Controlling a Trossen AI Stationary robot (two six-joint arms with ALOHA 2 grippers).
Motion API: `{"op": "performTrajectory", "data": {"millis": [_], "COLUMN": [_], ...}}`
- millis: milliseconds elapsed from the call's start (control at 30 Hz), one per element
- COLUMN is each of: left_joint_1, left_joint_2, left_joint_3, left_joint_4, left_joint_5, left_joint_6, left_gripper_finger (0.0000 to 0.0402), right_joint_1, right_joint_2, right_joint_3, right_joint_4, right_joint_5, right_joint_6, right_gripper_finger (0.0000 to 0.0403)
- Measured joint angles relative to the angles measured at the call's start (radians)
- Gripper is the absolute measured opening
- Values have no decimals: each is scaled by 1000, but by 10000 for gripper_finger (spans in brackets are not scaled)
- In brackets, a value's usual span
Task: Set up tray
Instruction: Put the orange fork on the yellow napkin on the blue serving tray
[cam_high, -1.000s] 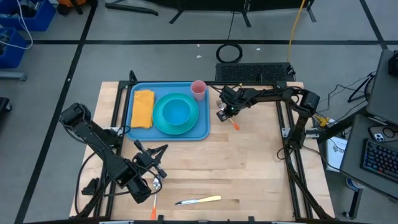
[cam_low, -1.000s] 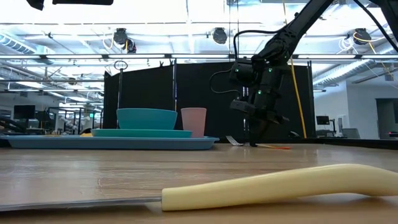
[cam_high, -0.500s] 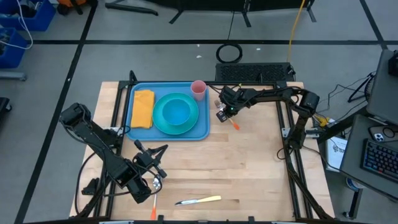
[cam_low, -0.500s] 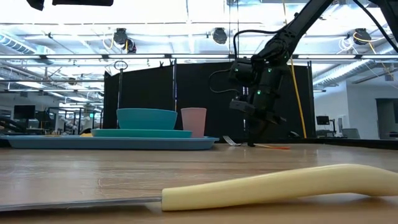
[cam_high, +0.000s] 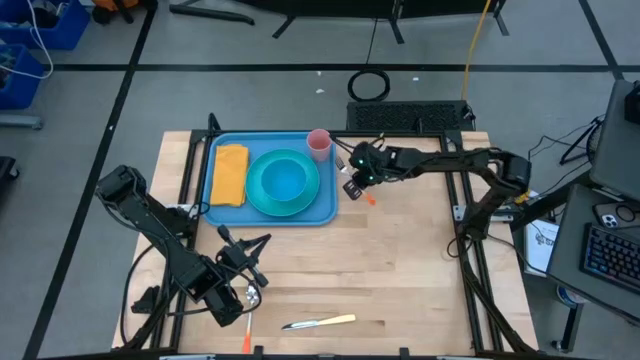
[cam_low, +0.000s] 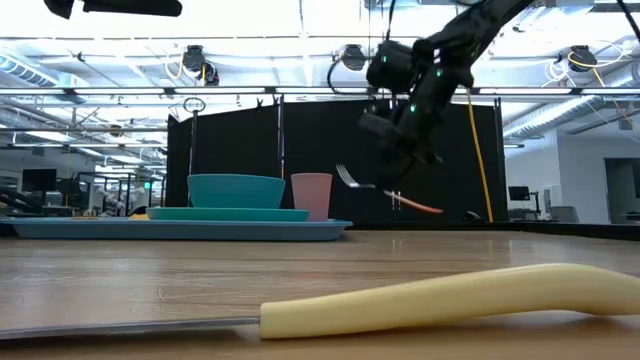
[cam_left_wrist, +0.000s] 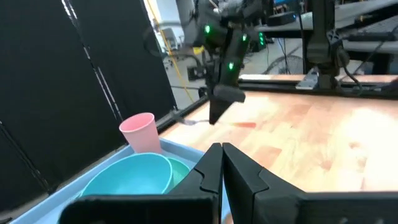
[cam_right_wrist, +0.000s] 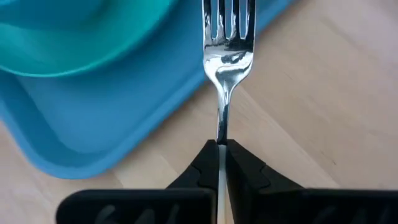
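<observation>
1. Tray (cam_high: 223, 207): light blue, flat on the wooden counter (cam_high: 400, 270), far-left quarter; carries a folded yellow napkin (cam_high: 230, 173), a teal plate (cam_high: 283, 203) with a teal bowl (cam_high: 284, 178) on it, and a pink cup (cam_high: 319, 144) at the far right corner.
2. Right tool (cam_high: 352, 181): above the counter, just beside the tray's right edge, near the pink cup; fingers clamped tight on the shaft of a fork (cam_right_wrist: 227, 50).
3. Fork: metal tines and orange handle; clear of the counter in the low view (cam_low: 385, 193), tines toward the tray, handle end lower than the tines; in the right wrist view, tines over the tray rim (cam_right_wrist: 186, 118).
4. Left tool (cam_high: 246, 295): raised above the left-middle of the counter, just in front of the tray's front edge; fingers (cam_left_wrist: 239, 171) pressed together, gripping nothing visible.
5. Knife (cam_high: 320, 322): pale yellow handle, metal blade; flat on the counter near the front edge, to the right of the left tool; large in the low view foreground (cam_low: 440, 292).
6. Small orange item (cam_high: 246, 340): at the front edge of the counter; kind not discernible.
</observation>
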Motion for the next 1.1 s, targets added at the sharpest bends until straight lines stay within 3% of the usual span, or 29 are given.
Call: {"op": "performTrajectory", "data": {"millis": [133,367,533,667,767,967,1100], "left_joint_1": [0,13,79,141,164,181,193], "left_joint_2": [0,0,0,3,18,33,48], "left_joint_3": [0,0,0,0,0,0,0], "left_joint_4": [0,4,6,49,115,323,426], "left_joint_5": [2,13,140,182,162,29,-5], "left_joint_6": [19,21,54,123,230,449,584], "left_gripper_finger": [17,17,17,17,17,17,20], "right_joint_1": [61,166,239,286,323,418,477], "right_joint_2": [-55,-165,-224,-247,-246,-246,-246], "right_joint_3": [-36,-179,-302,-369,-386,-388,-388], "right_joint_4": [100,423,723,920,1002,1119,1223], "right_joint_5": [16,15,15,12,31,142,148], "right_joint_6": [1,1,-8,-27,-75,-226,-323], "right_gripper_finger": [2,2,2,2,2,2,2]}}
